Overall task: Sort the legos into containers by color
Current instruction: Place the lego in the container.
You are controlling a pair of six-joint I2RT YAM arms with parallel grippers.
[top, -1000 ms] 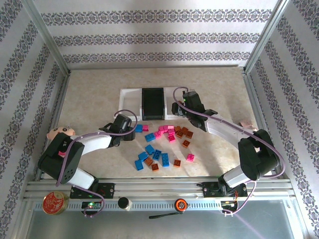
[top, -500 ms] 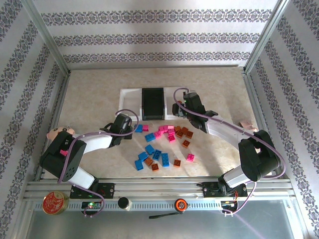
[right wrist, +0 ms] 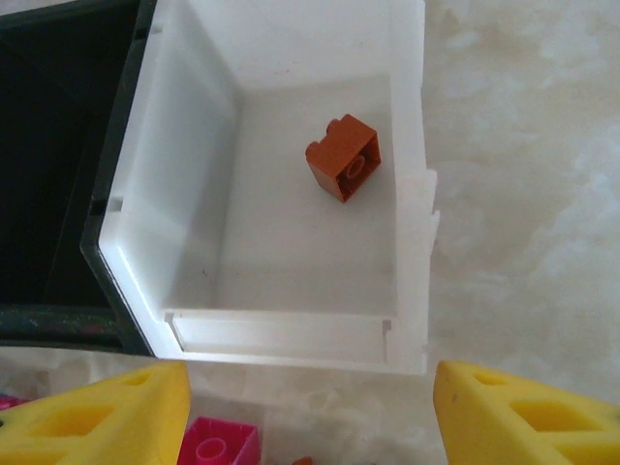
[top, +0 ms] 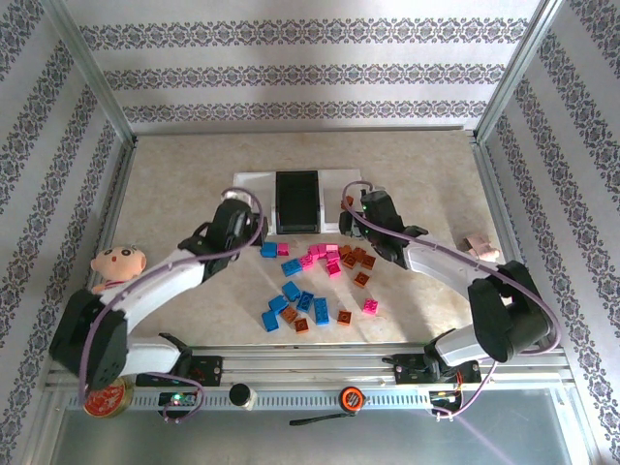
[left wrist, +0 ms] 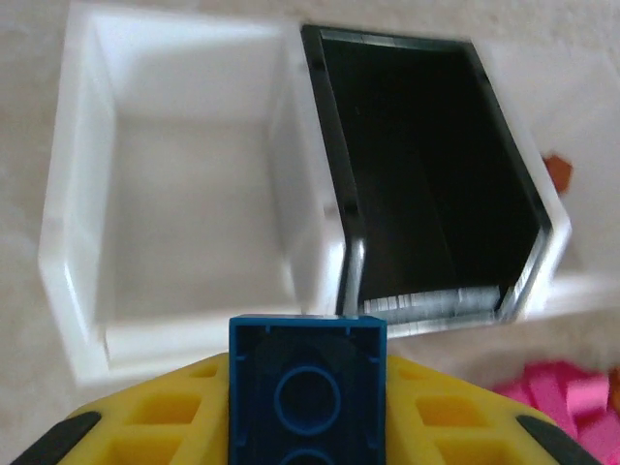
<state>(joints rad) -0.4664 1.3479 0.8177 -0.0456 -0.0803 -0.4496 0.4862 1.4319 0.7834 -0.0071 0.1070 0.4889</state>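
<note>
Now L jaws, clamping blue lego [left wrist: 306,386], moved to left tray [left wrist: 79,242]; R jaws apart.

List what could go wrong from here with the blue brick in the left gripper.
The blue brick in the left gripper sits over the near wall of the left white tray, so releasing now may drop it short. It also hangs close to the black tray; it might strike the rim between them and bounce out.
</note>
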